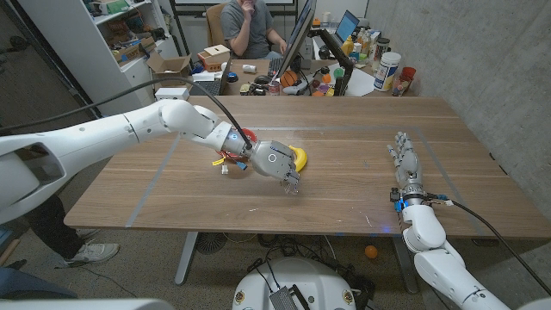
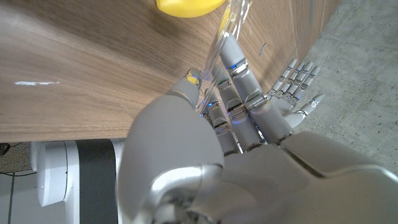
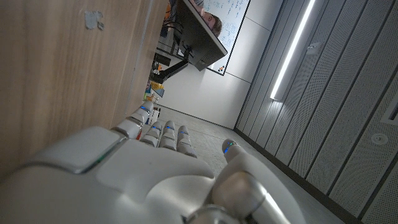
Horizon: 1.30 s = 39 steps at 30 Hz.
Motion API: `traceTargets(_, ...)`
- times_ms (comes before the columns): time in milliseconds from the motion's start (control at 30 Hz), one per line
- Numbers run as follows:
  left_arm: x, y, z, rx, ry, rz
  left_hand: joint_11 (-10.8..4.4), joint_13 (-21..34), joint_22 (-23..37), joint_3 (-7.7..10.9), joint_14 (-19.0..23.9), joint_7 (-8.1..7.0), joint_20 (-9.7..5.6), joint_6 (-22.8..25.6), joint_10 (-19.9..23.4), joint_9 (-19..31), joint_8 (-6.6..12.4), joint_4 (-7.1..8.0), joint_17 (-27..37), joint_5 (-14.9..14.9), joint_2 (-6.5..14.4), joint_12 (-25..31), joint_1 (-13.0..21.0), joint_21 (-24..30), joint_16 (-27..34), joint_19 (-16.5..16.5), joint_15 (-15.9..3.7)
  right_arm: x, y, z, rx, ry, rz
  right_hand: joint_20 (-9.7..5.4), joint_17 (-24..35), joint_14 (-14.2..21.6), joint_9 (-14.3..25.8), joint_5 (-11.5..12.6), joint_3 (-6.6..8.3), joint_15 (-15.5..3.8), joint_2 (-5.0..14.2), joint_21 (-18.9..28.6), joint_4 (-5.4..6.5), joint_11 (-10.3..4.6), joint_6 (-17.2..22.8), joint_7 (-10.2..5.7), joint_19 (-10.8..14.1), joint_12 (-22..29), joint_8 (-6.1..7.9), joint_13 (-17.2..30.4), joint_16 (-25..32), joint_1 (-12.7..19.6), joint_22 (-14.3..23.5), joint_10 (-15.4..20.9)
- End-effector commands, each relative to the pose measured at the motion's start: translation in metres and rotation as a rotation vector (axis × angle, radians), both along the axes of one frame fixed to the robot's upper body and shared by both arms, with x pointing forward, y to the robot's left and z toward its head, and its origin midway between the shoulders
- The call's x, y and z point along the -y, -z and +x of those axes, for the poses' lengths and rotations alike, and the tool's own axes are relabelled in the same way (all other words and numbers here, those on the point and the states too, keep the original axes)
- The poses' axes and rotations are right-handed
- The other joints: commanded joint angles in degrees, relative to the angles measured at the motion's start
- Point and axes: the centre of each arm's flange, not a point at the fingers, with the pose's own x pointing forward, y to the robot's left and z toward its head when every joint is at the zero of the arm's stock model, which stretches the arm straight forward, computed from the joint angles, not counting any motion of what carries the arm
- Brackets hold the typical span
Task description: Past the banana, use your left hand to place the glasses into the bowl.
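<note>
Left hand is gripping the glasses, a clear-framed pair pinched between its fingers, above the worktop. Glasses are protruding beyond the fingertips, just beside the yellow banana. Banana is lying directly behind the hand, with a red object partly hidden behind the wrist. Right hand is resting released, fingers extended, well apart near the worktop's right side.
</note>
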Motion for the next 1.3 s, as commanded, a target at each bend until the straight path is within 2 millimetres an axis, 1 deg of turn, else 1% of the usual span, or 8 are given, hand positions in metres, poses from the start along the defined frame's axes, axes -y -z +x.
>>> traceTargets(33, -0.011, -0.008, -0.005, 0.04, -0.058, -0.092, 0.27, 0.2, 0.1, 0.3, 2.5, 0.17, -1.02, 0.2, 0.2, 0.1, -0.08, 0.73, 0.0, 0.3, 1.4, -0.2, 0.5, 0.5, -0.4, -0.2, -8.69, -0.002, -0.003, 0.002, -0.014, 0.0, -0.022, -2.98, -0.1, 0.3, 0.1, 0.4, 0.22, -0.59, 3.0, -0.2, -0.22, 0.19, 0.2, 0.41, -0.1, -0.1, 0.01, 0.3, 0.0, 0.3, 0.2, 0.2)
traceTargets(233, -0.016, -0.012, -0.008, 0.05, -0.069, -0.136, -0.05, 0.2, 0.1, 0.38, 2.6, 0.24, -1.02, 0.6, 0.6, 0.1, -0.08, 0.86, 0.0, 0.3, 1.6, -0.3, 0.3, 0.7, -0.6, -0.3, -8.7, -0.003, -0.008, 0.002, -0.013, -0.005, -0.033, -3.07, -0.1, 0.3, 0.1, 0.4, 0.23, -0.59, 3.0, -0.2, -0.23, 0.23, 0.2, 0.44, -0.1, -0.1, 0.0, 0.3, 0.0, 0.3, 0.2, 0.3)
traceTargets(433, -0.021, -0.016, -0.007, 0.052, -0.096, -0.173, 0.24, 0.2, 0.1, 0.43, 2.5, 0.26, -1.06, 0.6, 0.7, 0.1, -0.16, 0.84, 0.0, 0.3, 1.6, -0.4, 0.3, 0.7, -0.7, -0.4, -8.72, -0.004, -0.012, -0.001, -0.01, -0.003, -0.043, -3.06, -0.1, 0.3, 0.1, 0.4, 0.24, -0.55, 3.0, -0.2, -0.24, 0.19, 0.2, 0.4, -0.2, -0.1, 0.0, 0.3, -0.1, 0.4, 0.2, 0.3)
traceTargets(800, -0.03, -0.02, -0.016, 0.07, -0.136, -0.244, 0.44, 0.2, 0.1, 0.73, 3.1, 0.58, -1.05, 1.2, 1.4, 0.1, -0.19, 1.08, 0.0, 0.4, 2.3, -0.3, 0.2, 1.1, -0.8, -0.4, -8.62, -0.007, -0.015, -0.005, -0.007, -0.008, -0.056, -3.16, -0.1, 0.4, 0.1, 0.4, 0.27, -0.65, 3.04, -0.2, -0.22, 0.22, 0.2, 0.41, -0.2, -0.1, -0.02, 0.3, 0.0, 0.4, 0.2, 0.3)
traceTargets(867, -0.032, -0.021, -0.017, 0.072, -0.146, -0.252, 0.14, 0.2, 0.1, 0.8, 3.1, 0.61, -1.05, 1.2, 1.4, 0.1, -0.25, 1.18, 0.0, 0.4, 2.4, -0.4, 0.1, 1.1, -0.8, -0.5, -8.6, -0.008, -0.016, -0.004, -0.004, -0.012, -0.057, -3.17, -0.1, 0.4, 0.1, 0.4, 0.27, -0.58, 3.05, -0.2, -0.22, 0.17, 0.2, 0.4, -0.2, -0.1, -0.01, 0.3, 0.0, 0.4, 0.2, 0.3)
traceTargets(1167, -0.042, -0.022, -0.018, 0.078, -0.211, -0.305, -0.25, 0.3, 0.0, 1.03, 3.1, 0.5, -1.04, 1.6, 1.7, 0.1, -0.35, 1.56, -0.1, 0.4, 2.8, -0.5, -0.3, 1.3, -1.2, -0.5, -8.54, -0.012, -0.019, -0.001, -0.006, -0.028, -0.07, -3.19, 0.0, 0.4, 0.1, 0.4, 0.29, -0.58, 3.08, -0.2, -0.21, 0.23, 0.2, 0.41, -0.2, -0.1, -0.03, 0.3, 0.0, 0.4, 0.2, 0.4)
traceTargets(1200, -0.044, -0.023, -0.019, 0.08, -0.213, -0.319, 0.02, 0.3, 0.0, 1.07, 3.1, 0.47, -1.06, 1.7, 1.7, 0.1, -0.36, 1.61, -0.1, 0.4, 2.8, -0.5, -0.4, 1.4, -1.3, -0.6, -8.56, -0.013, -0.019, -0.001, -0.006, -0.031, -0.071, -3.2, 0.0, 0.4, 0.1, 0.4, 0.29, -0.62, 3.09, -0.2, -0.21, 0.17, 0.2, 0.42, -0.3, -0.1, -0.02, 0.3, 0.0, 0.4, 0.2, 0.4)
traceTargets(1300, -0.047, -0.025, -0.018, 0.079, -0.23, -0.35, -0.03, 0.3, 0.0, 1.14, 3.2, 0.43, -1.07, 2.0, 2.0, 0.1, -0.32, 1.66, -0.1, 0.4, 2.9, -0.5, -0.5, 1.5, -1.3, -0.5, -8.6, -0.014, -0.021, 0.0, -0.006, -0.034, -0.077, -3.21, 0.0, 0.4, 0.1, 0.4, 0.3, -0.62, 3.09, -0.2, -0.21, 0.21, 0.2, 0.42, -0.3, -0.1, -0.03, 0.3, 0.0, 0.4, 0.2, 0.3)
